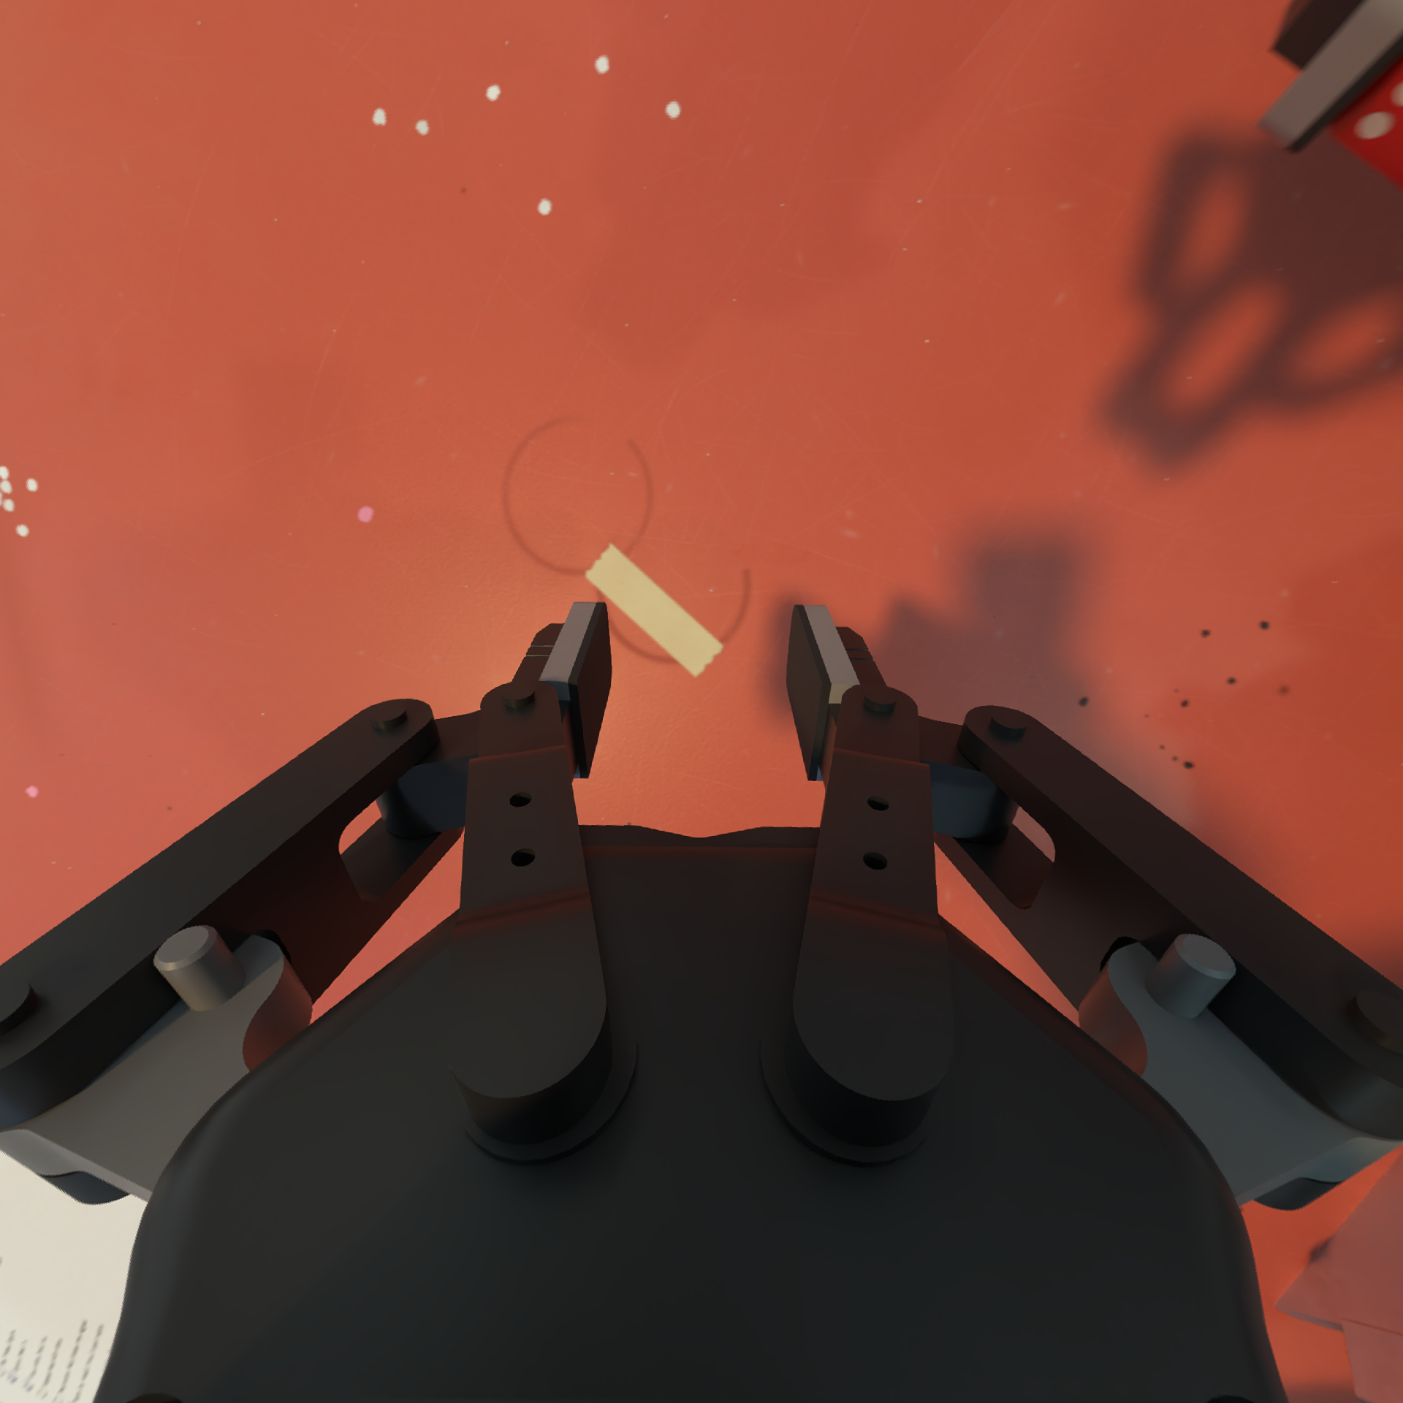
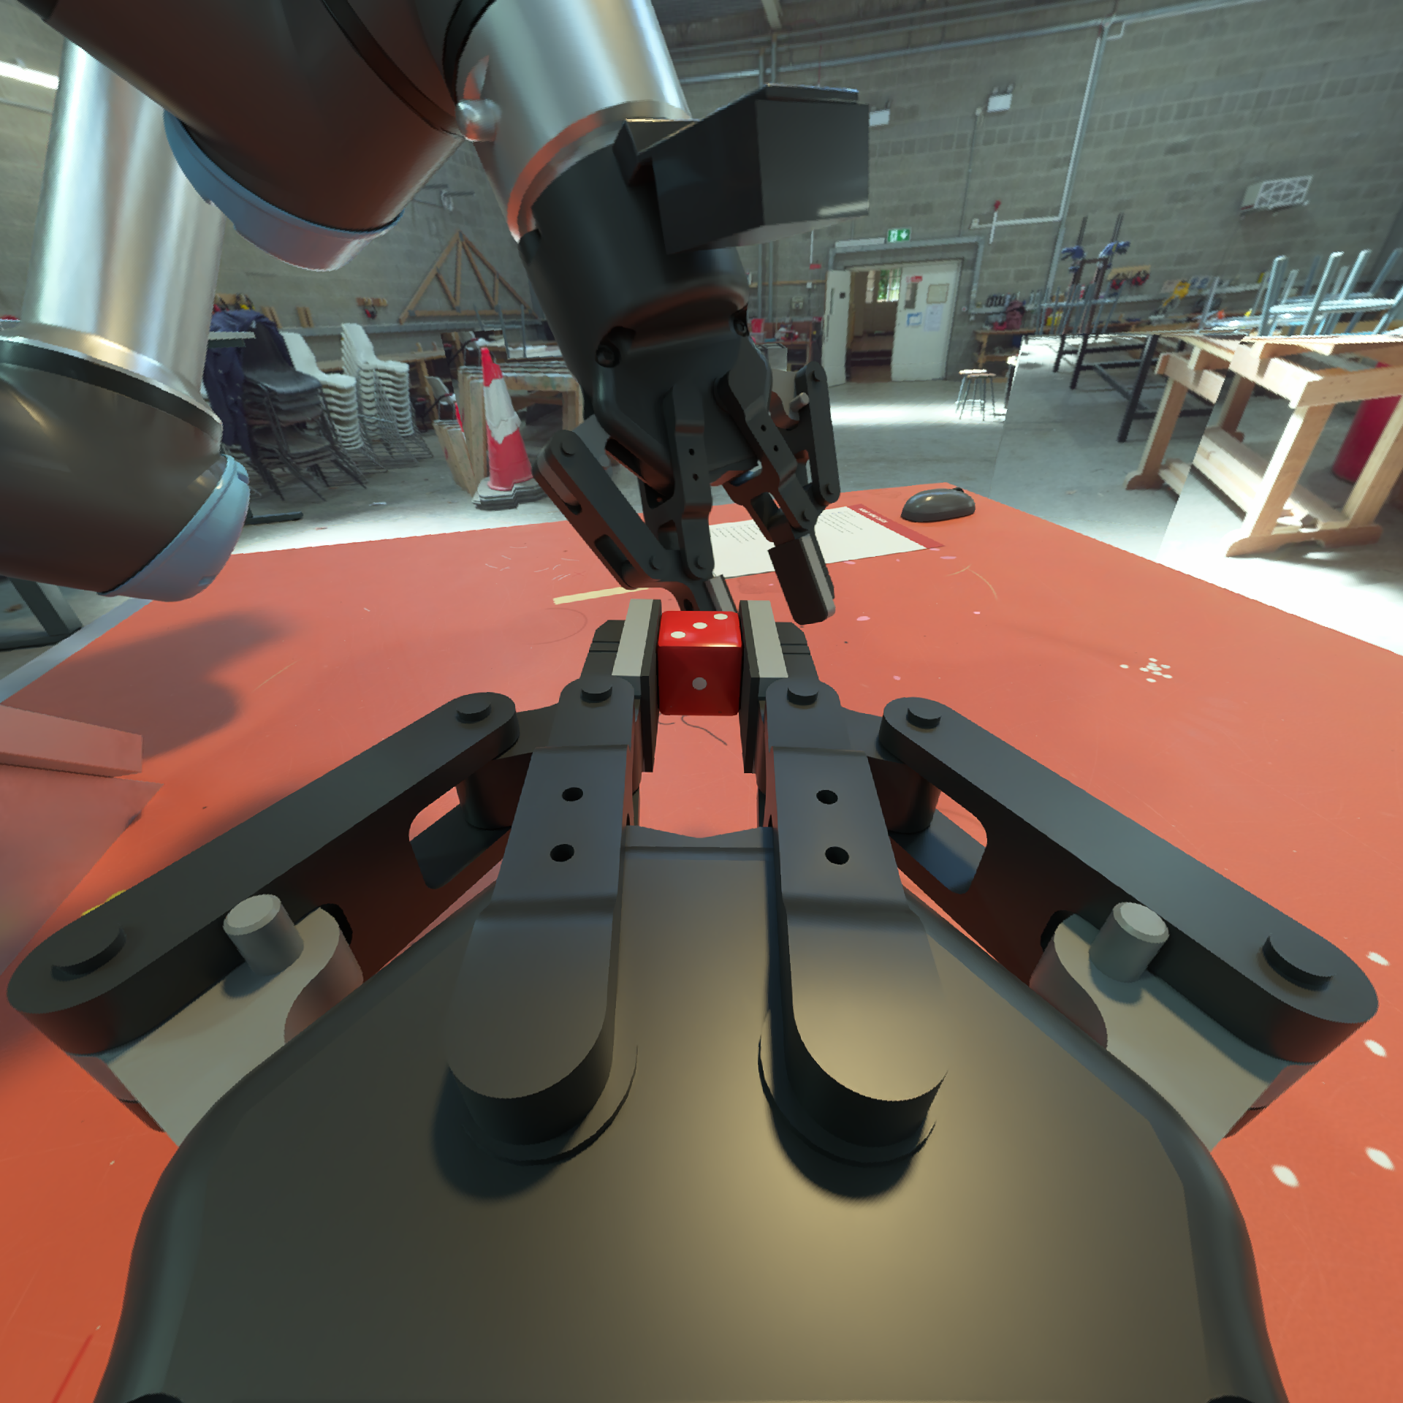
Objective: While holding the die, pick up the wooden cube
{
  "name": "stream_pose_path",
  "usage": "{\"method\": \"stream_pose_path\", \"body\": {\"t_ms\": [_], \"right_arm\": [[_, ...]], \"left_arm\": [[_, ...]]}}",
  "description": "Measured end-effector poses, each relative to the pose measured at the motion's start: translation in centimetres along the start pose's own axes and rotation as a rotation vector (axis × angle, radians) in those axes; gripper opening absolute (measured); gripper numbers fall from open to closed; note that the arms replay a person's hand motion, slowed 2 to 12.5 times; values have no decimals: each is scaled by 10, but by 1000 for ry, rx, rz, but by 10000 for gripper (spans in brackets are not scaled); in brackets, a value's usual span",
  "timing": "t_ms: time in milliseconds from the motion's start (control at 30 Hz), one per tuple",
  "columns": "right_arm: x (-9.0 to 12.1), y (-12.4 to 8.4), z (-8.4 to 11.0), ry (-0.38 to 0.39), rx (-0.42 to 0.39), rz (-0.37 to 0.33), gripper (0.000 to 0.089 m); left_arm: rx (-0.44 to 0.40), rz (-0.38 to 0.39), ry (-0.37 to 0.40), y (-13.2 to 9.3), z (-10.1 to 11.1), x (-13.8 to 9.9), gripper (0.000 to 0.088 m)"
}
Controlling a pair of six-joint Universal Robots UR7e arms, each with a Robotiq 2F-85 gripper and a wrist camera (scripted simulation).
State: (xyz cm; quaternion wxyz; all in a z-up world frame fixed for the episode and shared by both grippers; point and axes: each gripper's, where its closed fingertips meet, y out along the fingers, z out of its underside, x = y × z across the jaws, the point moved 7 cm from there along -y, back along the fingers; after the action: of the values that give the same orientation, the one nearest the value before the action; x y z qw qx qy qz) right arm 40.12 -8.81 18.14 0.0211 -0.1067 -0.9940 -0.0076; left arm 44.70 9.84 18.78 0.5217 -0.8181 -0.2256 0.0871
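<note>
My right gripper (image 2: 698, 619) is shut on a red die (image 2: 698, 664) with white pips and holds it above the red table (image 2: 1063, 759). My left gripper (image 1: 698, 615) is open and empty, pointing down at the table. In the right wrist view the left gripper (image 2: 763, 603) hangs just beyond the die, fingers apart. In the left wrist view the die (image 1: 1374, 129) and one right finger (image 1: 1321, 76) show at the top right corner. No wooden cube shows in either view.
A beige tape strip (image 1: 653, 607) lies on the table under my left fingertips; it also shows in the right wrist view (image 2: 600, 596). A white sheet (image 2: 805, 539) and a dark mouse (image 2: 937, 505) lie at the far edge. A reddish block (image 2: 61, 751) sits left.
</note>
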Motion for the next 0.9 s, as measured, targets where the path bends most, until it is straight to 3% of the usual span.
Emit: {"method": "stream_pose_path", "body": {"t_ms": [433,900], "right_arm": [[-8,-11,-7,-3,-25,28,179],[-22,-31,-21,-16,-75,84,179]], "left_arm": [[204,-70,31,27,-13,37,459],[523,-61,84,69,-16,65,484]]}}
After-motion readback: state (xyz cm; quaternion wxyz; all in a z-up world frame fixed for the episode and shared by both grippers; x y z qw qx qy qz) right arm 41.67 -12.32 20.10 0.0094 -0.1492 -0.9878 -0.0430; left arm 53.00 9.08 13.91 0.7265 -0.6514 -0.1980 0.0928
